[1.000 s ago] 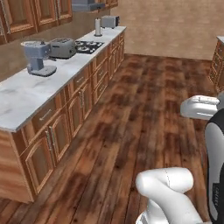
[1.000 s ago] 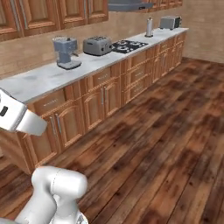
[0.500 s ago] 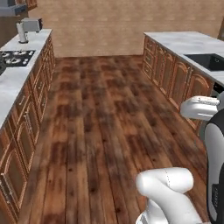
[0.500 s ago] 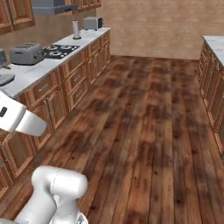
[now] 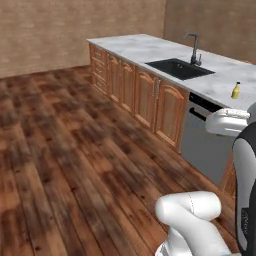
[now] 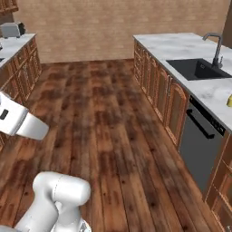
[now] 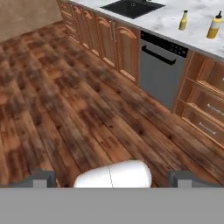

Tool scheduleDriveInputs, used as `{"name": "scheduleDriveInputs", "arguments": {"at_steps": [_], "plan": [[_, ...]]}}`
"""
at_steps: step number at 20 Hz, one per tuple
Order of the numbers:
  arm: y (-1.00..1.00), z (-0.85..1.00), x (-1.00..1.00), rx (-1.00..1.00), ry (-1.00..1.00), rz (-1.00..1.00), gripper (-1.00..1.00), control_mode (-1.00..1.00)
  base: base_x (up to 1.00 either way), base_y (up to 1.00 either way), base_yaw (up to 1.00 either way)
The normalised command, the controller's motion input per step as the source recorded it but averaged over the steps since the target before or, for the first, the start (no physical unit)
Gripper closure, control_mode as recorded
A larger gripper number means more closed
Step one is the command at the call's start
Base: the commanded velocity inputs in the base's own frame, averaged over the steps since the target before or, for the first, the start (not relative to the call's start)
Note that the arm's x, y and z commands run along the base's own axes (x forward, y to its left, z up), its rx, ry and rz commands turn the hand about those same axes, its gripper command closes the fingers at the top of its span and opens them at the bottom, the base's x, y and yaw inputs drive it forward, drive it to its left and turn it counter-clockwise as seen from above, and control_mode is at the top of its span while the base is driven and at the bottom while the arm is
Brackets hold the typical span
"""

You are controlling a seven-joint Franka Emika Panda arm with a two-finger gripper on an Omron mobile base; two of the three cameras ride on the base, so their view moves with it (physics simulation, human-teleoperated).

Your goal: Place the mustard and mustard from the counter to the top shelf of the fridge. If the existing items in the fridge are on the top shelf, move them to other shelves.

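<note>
Nothing of the task looks done yet. Both mustard bottles stand on the marble table (image 7: 197, 26) beside the sink (image 7: 131, 8), well apart from the robot. In the hand view the slim, narrow-necked bottle (image 7: 183, 20) stands nearer the sink, and the squatter yellow bottle (image 7: 214, 26) stands just beyond it, toward the table's end. They are upright and apart from each other. In the left base view one yellow bottle (image 5: 235, 90) shows on the table past the faucet (image 5: 194, 48); which of the two it is I cannot tell at that size.

The claw (image 7: 111, 177) hangs over the wooden floor (image 7: 65, 109), its dark tips set wide apart at the bottom of the hand view, with nothing between them.

What is left, as I judge it, is nearly everything: reach the table, lift each bottle in turn, carry it to the fridge, and set it on the top shelf, clearing that shelf if the small balls lie there.

A grey dishwasher front (image 7: 159, 76) sits under the table below the bottles. No brand, label or writing can be read on the bottles or anything else; they are too small.
</note>
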Motion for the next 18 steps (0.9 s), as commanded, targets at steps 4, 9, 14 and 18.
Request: {"name": "scheduleDriveInputs", "arguments": {"at_steps": [4, 9, 14, 18], "plan": [[0.0, 0.0, 0.0, 0.0, 0.0, 0.0, -1.0, 1.0, 0.65, 0.0, -0.6], [0.0, 0.0, 0.0, 0.0, 0.0, 0.0, -1.0, 1.0, 0.67, 0.0, -0.61], [0.0, 0.0, 0.0, 0.0, 0.0, 0.0, -1.0, 1.0, 0.79, 0.0, -0.57], [0.0, 0.0, 0.0, 0.0, 0.0, 0.0, -1.0, 1.0, 0.99, 0.0, -0.48]]}}
